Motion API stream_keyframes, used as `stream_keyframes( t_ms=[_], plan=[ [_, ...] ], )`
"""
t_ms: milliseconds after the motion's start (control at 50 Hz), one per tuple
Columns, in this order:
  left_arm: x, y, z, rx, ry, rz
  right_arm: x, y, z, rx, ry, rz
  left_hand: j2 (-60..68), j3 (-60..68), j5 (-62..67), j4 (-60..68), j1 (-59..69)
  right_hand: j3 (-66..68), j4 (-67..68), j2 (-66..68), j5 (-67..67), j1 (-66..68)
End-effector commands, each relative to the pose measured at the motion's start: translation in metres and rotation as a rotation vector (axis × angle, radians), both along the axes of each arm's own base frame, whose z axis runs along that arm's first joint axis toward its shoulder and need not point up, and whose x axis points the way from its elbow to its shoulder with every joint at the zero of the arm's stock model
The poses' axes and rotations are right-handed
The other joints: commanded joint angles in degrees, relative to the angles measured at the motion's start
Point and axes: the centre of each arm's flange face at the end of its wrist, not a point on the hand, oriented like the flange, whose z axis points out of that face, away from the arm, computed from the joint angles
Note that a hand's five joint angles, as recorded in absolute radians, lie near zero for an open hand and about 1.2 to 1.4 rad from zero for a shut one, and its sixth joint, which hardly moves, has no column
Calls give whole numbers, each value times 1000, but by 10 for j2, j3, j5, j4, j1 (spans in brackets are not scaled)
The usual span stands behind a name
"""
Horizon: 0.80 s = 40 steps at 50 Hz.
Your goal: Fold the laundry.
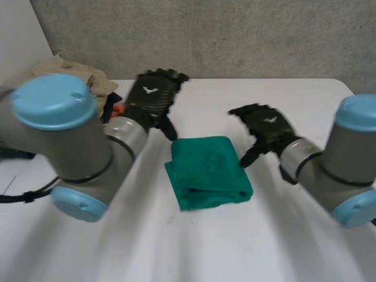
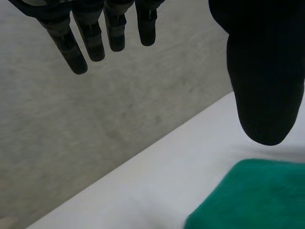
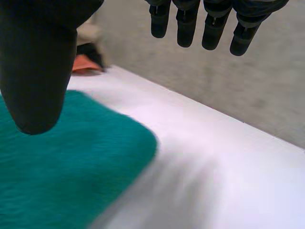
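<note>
Green towel (image 1: 208, 171) sits folded in the middle of the white table (image 1: 235, 247), a squarish bundle with its layered edge towards the camera, and neither hand has hold of it. Left hand (image 1: 151, 97) hangs over the table at the towel's far left corner, fingers (image 2: 95, 38) straight and spread, thumb (image 2: 264, 86) held wide, nothing between them. Right hand (image 1: 267, 130) is at the towel's right edge, fingers (image 3: 209, 24) likewise straight, thumb (image 3: 38, 71) down beside the cloth. Whether that thumb tip touches the towel is hard to call: its wrist view puts it in front of the green, and the head view puts it just beside the edge. For markings, there is a small white bird-like emblem (image 1: 150, 90) on the back of the left hand and a matching one on the right, with no lettering that can be read anywhere. At the back left corner lies a heap with beige cloth (image 1: 70, 73) on top and an orange item (image 1: 117, 108) peeking out by the left hand; the left arm (image 1: 56, 126) covers much of that heap, so what the pieces are cannot be made out. A grey concrete wall (image 1: 235, 35) stands behind the table.
</note>
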Motion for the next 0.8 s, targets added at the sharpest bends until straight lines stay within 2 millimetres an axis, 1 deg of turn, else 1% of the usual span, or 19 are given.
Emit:
stream_keyframes(
  t_ms=[20,40,80,120,140,240,320,420,480,520,540,580,620,640,700,720,740,760,800],
  plan=[
    [-40,18,-42,92,-67,-99,-7,-5,6,104,17,-31,-20,-20,-28,-16,-14,-20,-21,-23,-24,-29],
    [-42,19,-55,131,-99,-100,-6,-7,1,123,23,-27,-18,-18,-26,-14,-12,-20,-21,-23,-24,-29],
    [-44,19,-69,171,-132,-93,-2,-13,-10,158,36,-22,-17,-16,-25,-12,-10,-20,-21,-23,-24,-29],
    [-42,17,-84,216,-179,-55,2,-16,-16,182,42,-9,-18,-18,-26,-14,-12,-20,-21,-23,-24,-29],
    [-40,16,-88,227,-195,-37,3,-17,-17,191,45,-4,-18,-18,-26,-14,-12,-20,-21,-23,-24,-29],
    [-31,13,-98,253,-268,37,16,-14,-38,266,77,63,-18,-18,-26,-14,-12,-20,-21,-23,-24,-29],
    [-26,13,-107,259,-326,50,23,-12,-50,250,139,95,-18,-18,-26,-14,-12,-20,-21,-23,-24,-29],
    [-15,8,-115,280,-397,65,25,-9,-60,206,238,118,-20,-20,-28,-16,-14,-20,-21,-23,-24,-29],
    [-14,11,-117,298,-413,56,21,-11,-57,158,303,92,-20,-20,-28,-16,-14,-20,-21,-23,-24,-29],
    [-15,14,-111,293,-406,46,21,-9,-52,137,320,83,-20,-20,-29,-16,-14,-20,-21,-23,-24,-29],
    [-15,14,-109,288,-402,46,20,-8,-44,114,323,66,-20,-20,-29,-16,-14,-20,-21,-23,-24,-29],
    [-17,14,-88,250,-363,44,18,-6,-34,88,319,46,-20,-20,-29,-16,-14,-20,-21,-23,-24,-29],
    [-17,15,-68,216,-331,42,11,-4,-22,61,303,6,-20,-20,-29,-16,-14,-20,-21,-23,-24,-29],
    [-17,16,-51,182,-296,30,9,-2,-19,51,295,-3,-20,-20,-29,-16,-14,-20,-21,-23,-24,-29],
    [-20,17,-25,130,-237,-17,1,6,-15,22,258,-48,-20,-20,-29,-16,-14,-20,-21,-23,-24,-29],
    [-23,19,-15,106,-210,-67,-1,10,-14,23,247,-56,-20,-20,-29,-16,-14,-20,-21,-23,-24,-29],
    [-25,20,-9,91,-194,-93,-3,13,-13,24,234,-64,-20,-20,-29,-16,-14,-20,-21,-23,-24,-29],
    [-26,21,-4,76,-181,-120,-7,22,-13,42,209,-71,-20,-20,-29,-16,-14,-20,-21,-23,-24,-29],
    [-29,22,12,41,-144,-206,-10,32,-16,76,186,-71,-20,-20,-29,-16,-14,-20,-21,-23,-24,-29]
  ],
)
